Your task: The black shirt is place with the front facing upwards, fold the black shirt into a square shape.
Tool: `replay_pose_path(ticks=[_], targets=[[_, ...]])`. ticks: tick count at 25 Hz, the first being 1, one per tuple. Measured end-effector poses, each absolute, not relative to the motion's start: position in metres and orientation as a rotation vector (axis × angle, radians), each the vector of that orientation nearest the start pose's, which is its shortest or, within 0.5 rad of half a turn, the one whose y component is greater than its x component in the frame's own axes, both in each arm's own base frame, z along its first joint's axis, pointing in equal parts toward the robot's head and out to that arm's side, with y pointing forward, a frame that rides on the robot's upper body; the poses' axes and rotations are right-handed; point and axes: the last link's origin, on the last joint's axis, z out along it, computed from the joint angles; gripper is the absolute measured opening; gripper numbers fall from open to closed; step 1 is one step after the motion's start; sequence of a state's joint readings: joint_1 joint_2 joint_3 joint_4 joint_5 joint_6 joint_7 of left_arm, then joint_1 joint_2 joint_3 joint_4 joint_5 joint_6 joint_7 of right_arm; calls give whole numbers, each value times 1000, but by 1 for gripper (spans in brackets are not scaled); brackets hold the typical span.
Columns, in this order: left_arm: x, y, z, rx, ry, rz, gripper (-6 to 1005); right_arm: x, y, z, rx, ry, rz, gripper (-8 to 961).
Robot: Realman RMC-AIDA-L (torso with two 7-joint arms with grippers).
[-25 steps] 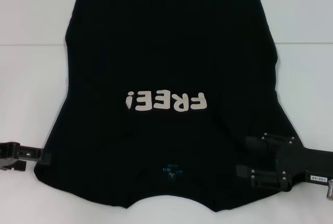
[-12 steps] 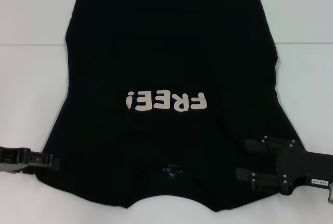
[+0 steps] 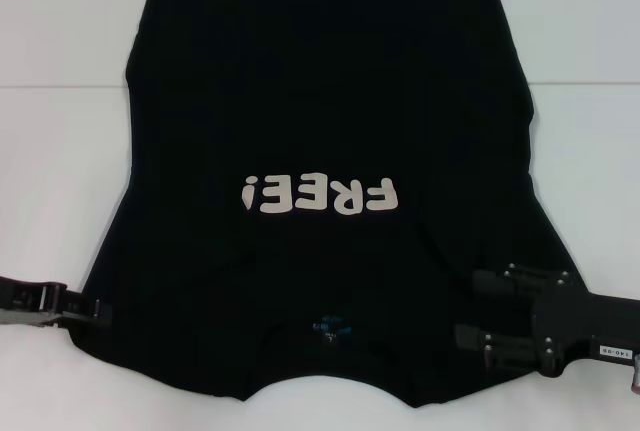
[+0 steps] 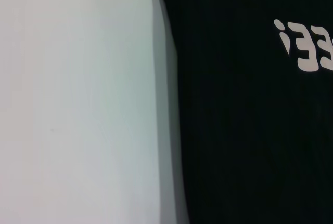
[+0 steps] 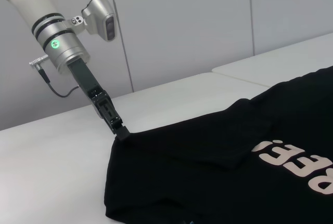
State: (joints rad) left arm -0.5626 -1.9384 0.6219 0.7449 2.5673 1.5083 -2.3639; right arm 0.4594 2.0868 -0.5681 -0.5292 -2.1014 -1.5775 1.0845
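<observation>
The black shirt (image 3: 320, 81) lies spread flat on the white table, front up. Its white "FREE!" lettering (image 3: 318, 194) reads upside down in the head view, and the blue neck label (image 3: 330, 329) is near the front edge. My left gripper (image 3: 100, 309) reaches in from the left, its tip touching the edge of the left sleeve. The right wrist view shows that gripper (image 5: 120, 130) at the shirt's corner (image 5: 127, 140). My right gripper (image 3: 466, 308) stands open over the right sleeve area, nothing between its fingers. The left wrist view shows the shirt's side edge (image 4: 250, 130).
The white table (image 3: 60, 151) extends on both sides of the shirt, with a seam (image 3: 580, 84) running across it. A pale panelled wall (image 5: 182, 21) stands behind the table in the right wrist view.
My left gripper has moved slightly right at the shirt's left sleeve edge. The right gripper has shifted slightly toward the front edge. The shirt has not moved.
</observation>
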Motion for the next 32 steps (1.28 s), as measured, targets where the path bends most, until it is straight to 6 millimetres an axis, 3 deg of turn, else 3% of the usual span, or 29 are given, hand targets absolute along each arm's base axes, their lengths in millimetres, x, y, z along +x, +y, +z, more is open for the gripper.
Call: replay_pose_path(ticks=[14, 19, 23, 29, 32], targets=[[-342, 332, 61, -2216, -1748, 46, 209, 299, 290, -15, -2712, 520, 703, 792], [-341, 333, 64, -2219, -1752, 23, 50, 302, 295, -3, -2694, 622, 688, 794], [-336, 334, 66, -2227, -1777, 4, 37, 307, 312, 26, -2634, 846, 595, 793], [-327, 337, 67, -2259, -1790, -22, 30, 314, 352, 80, -2467, 1313, 214, 790], [-326, 337, 67, -2266, -1786, -22, 33, 315, 358, 94, -2379, 1476, 44, 789]])
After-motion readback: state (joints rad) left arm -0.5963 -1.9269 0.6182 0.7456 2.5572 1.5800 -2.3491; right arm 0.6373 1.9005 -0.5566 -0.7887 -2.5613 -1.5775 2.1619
